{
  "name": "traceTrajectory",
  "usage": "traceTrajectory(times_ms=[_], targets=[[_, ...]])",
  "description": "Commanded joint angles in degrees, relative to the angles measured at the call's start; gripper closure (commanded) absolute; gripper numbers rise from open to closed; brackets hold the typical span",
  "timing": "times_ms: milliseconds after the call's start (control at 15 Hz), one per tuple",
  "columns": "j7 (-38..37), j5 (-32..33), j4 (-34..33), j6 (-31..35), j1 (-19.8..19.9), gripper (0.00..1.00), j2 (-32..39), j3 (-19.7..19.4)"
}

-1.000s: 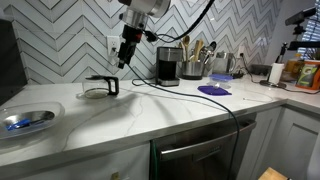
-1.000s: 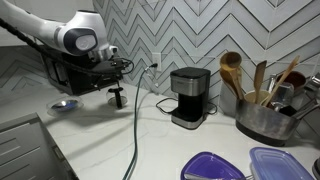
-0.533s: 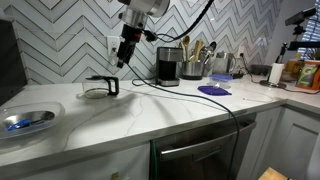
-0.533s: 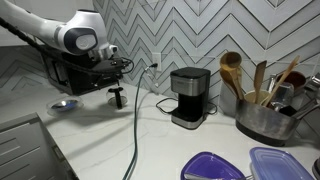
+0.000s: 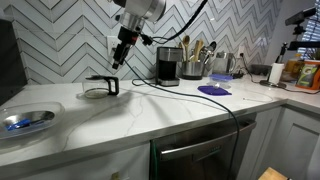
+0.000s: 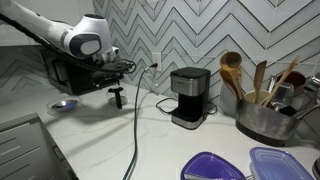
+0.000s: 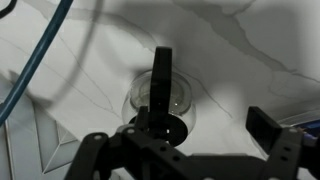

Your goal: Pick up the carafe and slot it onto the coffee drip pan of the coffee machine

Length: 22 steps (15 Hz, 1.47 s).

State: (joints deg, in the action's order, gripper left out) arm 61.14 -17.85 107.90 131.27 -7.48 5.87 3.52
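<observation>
While the pincer point(image 5: 117, 63) hangs in the air above the carafe point(image 5: 98, 90), nothing is held in it. In the wrist view its two fingers point(image 7: 265, 125) stand wide apart, with the glass pot below them and its black handle point(image 7: 162, 75) pointing away across the white marble. The carafe sits upright on the table point(image 5: 150, 110) near the back edge, close to the chevron-tiled wall, and the pincer does not touch it.

The coffee machine point(image 5: 168, 66) stands further along the same back edge, well apart from the carafe. Its coffee drip pan point(image 6: 185, 122) is bare in an exterior view. Just beyond the machine, toward the far corner of the table, a metal crock point(image 5: 193, 68) holds wooden utensils point(image 5: 190, 47). A blue-tinted plate point(image 5: 214, 90) lies flat nearer the front edge, in front of the crock. At the opposite end of the table, by the front corner, rests a shallow dish point(image 5: 25, 121) with something blue in it.

A dark cable point(image 5: 205, 100) runs from the wall outlet across the table and drops over the front edge.
</observation>
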Motion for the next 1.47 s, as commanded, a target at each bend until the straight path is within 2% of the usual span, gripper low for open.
traceTrajectory(times_ms=[0, 467, 1200, 1333, 1400], targets=[[7.58, -4.94, -2.24, 1.93, 2.66, 0.0, 3.84, 2.08], [14.68, -11.71, -5.85, 3.22, 5.48, 0.0, 9.55, 5.12], [16.19, -16.04, -10.03, 1.33, 8.83, 0.0, 14.96, 7.94], [15.76, -15.62, -10.56, 0.9, 8.93, 0.18, 15.66, 8.07], [15.74, -15.57, -10.79, 0.62, 9.03, 0.35, 16.0, 8.23]])
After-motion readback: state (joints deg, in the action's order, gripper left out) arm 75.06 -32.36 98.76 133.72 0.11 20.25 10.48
